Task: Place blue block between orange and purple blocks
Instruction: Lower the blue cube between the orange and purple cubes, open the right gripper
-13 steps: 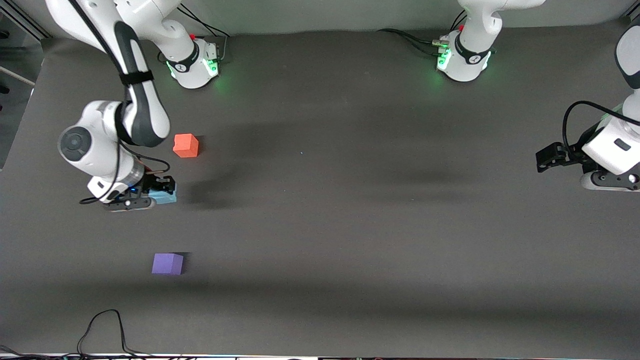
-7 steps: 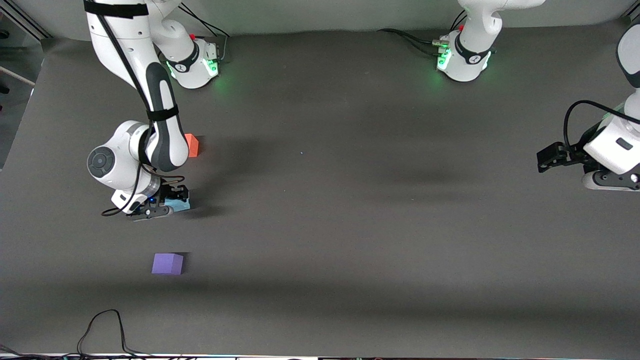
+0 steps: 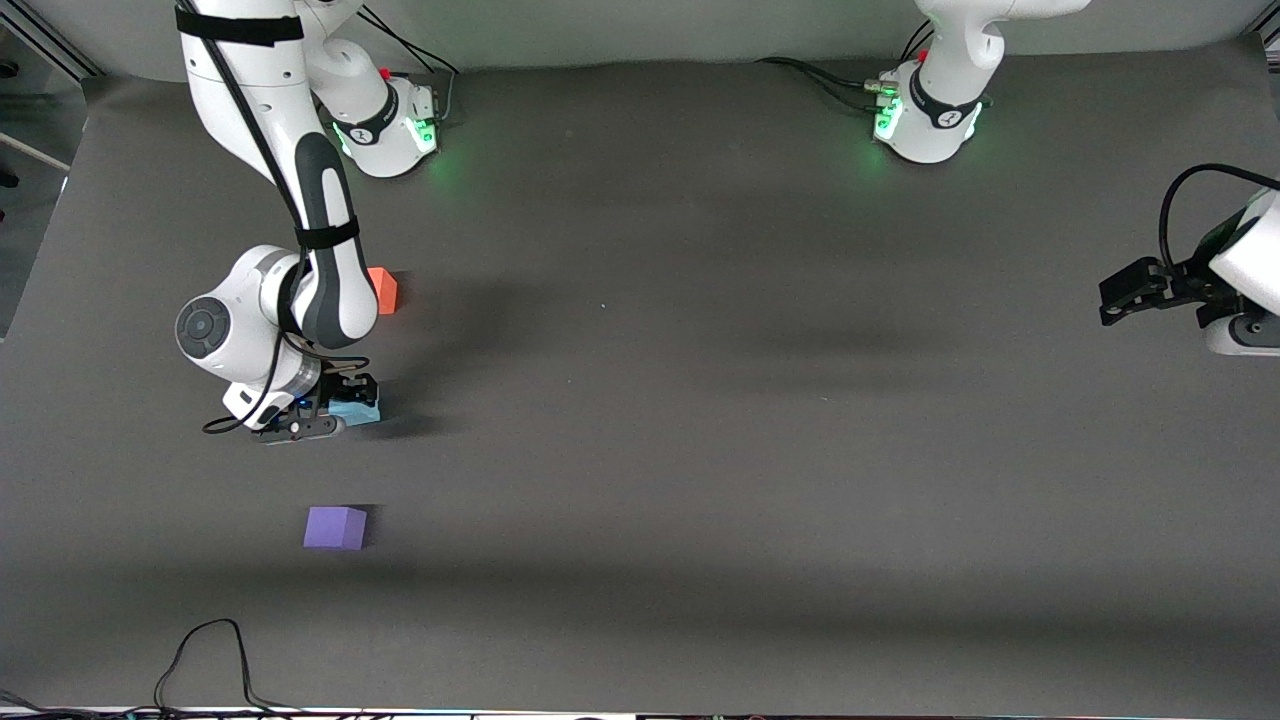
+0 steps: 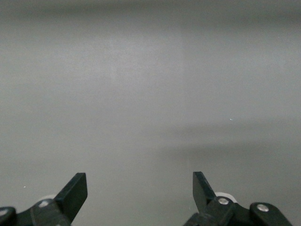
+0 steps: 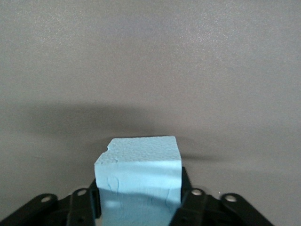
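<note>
Right claw (image 3: 340, 408): opening around our blue block (image 3: 357, 409), low over the counter (image 3: 700, 450) between the orange block (image 3: 383, 290) and purple block (image 3: 335, 527). Left claw (image 4: 140, 195): waiting, wide apart, empty. Risk, in our judgement: the block tipping on release if it is not seated.

The right arm bends down low, and its right gripper (image 3: 345, 408) is opening around something. The left arm waits at its end, and its left gripper (image 4: 140, 190) has fingers spread wide.
</note>
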Action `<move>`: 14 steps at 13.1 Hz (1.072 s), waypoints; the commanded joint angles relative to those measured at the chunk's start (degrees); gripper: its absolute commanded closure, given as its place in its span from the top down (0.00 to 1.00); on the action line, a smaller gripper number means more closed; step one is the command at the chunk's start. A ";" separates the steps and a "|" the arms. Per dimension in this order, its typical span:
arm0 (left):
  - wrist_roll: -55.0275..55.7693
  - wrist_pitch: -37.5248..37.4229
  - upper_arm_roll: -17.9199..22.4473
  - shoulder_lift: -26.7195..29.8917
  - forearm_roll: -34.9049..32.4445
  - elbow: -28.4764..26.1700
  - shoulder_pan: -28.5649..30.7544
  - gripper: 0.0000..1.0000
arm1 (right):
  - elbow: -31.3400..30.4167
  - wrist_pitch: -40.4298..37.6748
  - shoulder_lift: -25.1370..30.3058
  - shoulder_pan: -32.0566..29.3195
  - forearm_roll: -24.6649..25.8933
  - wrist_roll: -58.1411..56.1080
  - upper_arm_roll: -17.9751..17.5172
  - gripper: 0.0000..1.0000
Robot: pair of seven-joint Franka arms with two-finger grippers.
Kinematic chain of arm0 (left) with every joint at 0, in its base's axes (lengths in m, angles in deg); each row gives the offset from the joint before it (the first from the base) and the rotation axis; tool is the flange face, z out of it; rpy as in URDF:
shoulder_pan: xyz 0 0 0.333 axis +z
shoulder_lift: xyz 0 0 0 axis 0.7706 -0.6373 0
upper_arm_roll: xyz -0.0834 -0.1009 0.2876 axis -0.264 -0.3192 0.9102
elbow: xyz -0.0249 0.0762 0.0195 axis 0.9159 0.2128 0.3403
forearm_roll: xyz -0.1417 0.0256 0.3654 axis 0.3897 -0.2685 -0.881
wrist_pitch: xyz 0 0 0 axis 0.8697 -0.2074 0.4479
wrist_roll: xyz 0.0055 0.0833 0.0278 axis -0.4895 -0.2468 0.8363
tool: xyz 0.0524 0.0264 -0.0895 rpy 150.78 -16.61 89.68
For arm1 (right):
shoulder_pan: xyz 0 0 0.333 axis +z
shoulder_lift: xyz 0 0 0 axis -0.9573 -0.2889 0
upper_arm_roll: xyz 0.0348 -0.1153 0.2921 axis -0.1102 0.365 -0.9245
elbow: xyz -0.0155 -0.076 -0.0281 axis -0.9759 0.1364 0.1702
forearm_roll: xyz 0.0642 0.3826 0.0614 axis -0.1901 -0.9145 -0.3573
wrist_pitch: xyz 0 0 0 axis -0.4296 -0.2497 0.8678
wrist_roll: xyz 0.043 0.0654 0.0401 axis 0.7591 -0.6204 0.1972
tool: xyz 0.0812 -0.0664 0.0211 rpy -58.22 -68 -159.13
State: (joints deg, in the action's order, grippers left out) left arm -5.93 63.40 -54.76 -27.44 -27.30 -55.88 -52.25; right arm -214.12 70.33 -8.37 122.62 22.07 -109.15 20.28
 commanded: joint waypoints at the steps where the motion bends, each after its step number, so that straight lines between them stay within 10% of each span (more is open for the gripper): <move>1: 0.82 -1.30 -0.57 0.16 0.69 0.81 0.53 1.00 | 0.93 -0.12 -0.59 0.15 -2.24 -1.96 0.41 1.00; 6: 0.74 -1.65 -0.57 -0.02 0.70 0.63 0.53 1.00 | 7.14 -12.64 4.15 1.55 -0.23 -1.35 5.05 1.00; 11: 1.00 -3.50 -0.65 -0.02 0.78 0.45 0.26 1.00 | 28.41 -39.54 7.39 3.32 8.83 5.24 12.01 1.00; 14: 1.00 -3.50 -0.57 -0.11 1.22 0.45 0.44 1.00 | 38.68 -48.33 10.39 -1.31 14.35 8.91 10.10 1.00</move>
State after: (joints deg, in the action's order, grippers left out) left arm -5.85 61.03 -54.92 -27.57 -26.77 -55.94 -52.23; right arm -181.85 27.96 0.27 124.95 32.42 -104.15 32.16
